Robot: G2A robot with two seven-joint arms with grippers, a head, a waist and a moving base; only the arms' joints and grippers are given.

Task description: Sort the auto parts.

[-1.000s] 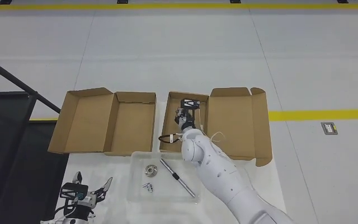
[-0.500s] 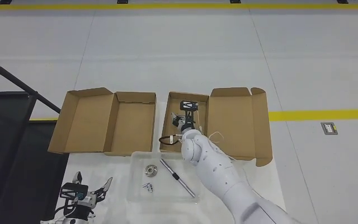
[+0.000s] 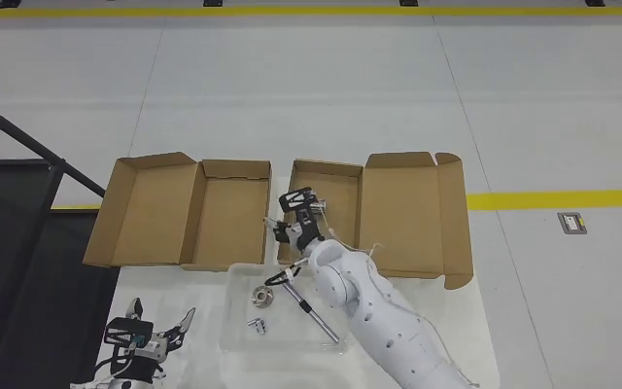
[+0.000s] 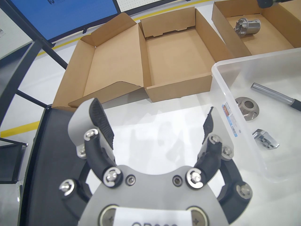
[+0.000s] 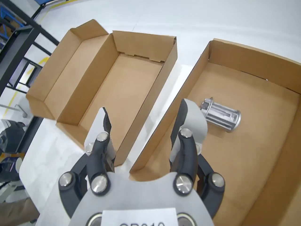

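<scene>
Fig.: since 1 s ago the right gripper (image 3: 295,216) has shifted left & nearer, from over the floor of the right box (image 5: 247,55) to above its left wall. We see its fingers wide apart, holding nothing. The splined hub (image 5: 222,117) lies on its side in that box. The left gripper (image 4: 152,109), likewise spread & empty, hangs near-left of the clear bin (image 4: 258,56), which holds the flange (image 4: 247,107), rod (image 4: 272,94) & bracket (image 4: 265,139).

The left box (image 3: 228,219) and the right box (image 3: 335,185) stand side by side; a hub (image 5: 222,117) lies in the right one. Before them I see the bin (image 3: 282,337) holding a rod (image 3: 309,308), a flange (image 3: 260,294) and maybe a bracket (image 3: 256,326).
</scene>
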